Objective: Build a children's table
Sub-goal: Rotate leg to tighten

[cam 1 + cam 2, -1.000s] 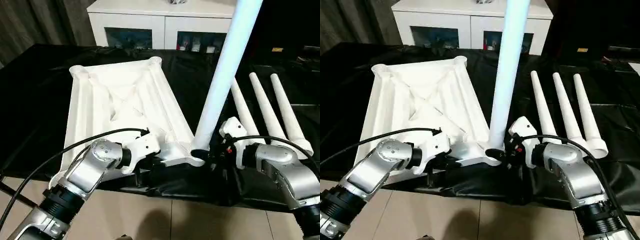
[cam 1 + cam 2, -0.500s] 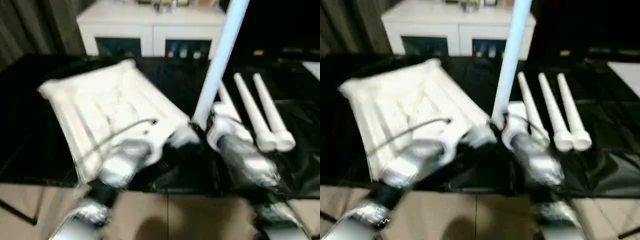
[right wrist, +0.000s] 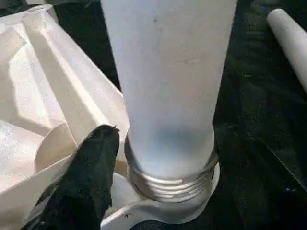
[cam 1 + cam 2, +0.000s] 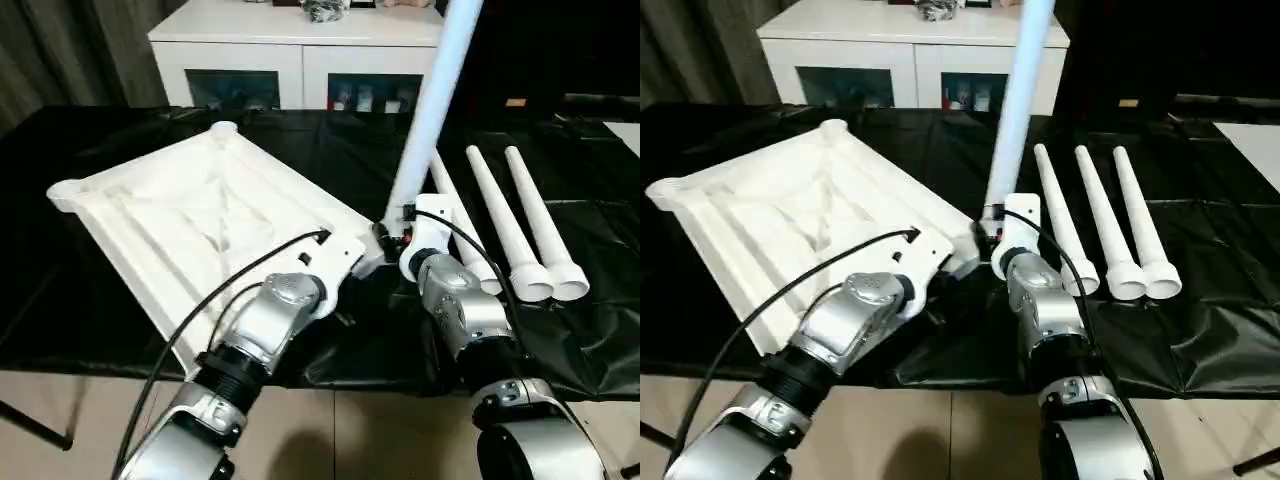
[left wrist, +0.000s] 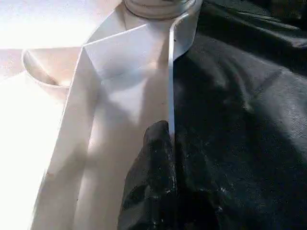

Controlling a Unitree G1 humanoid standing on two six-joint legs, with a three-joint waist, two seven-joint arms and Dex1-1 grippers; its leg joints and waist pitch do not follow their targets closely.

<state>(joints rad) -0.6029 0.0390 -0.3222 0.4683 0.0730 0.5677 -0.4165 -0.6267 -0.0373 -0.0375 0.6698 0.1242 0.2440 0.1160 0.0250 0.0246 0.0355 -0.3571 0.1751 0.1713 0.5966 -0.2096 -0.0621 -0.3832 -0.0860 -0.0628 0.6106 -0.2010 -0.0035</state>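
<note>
The white tabletop (image 4: pixel 200 220) lies upside down on the black cloth, ribs up, turned at an angle. One white leg (image 4: pixel 430 110) stands upright in its near right corner socket (image 3: pixel 163 211), with a threaded collar (image 3: pixel 168 184) showing at its foot. Three more legs (image 4: pixel 505 215) lie side by side to the right. My left gripper (image 4: pixel 345 272) is shut on the tabletop's thin rim (image 5: pixel 170 81) beside that corner. My right gripper (image 4: pixel 395 240) stands open around the upright leg's base, and one of its fingers (image 3: pixel 91 172) sits a little off the leg.
A white cabinet (image 4: pixel 300 50) with glass doors stands behind the table. The black cloth (image 4: pixel 90 300) hangs over the table's front edge, with tiled floor (image 4: pixel 350 430) below. A cable runs along each forearm.
The camera has shifted. The tabletop has turned about its near right corner, its far end swinging left. Both forearms now reach more straight ahead. The leg still stands in the socket.
</note>
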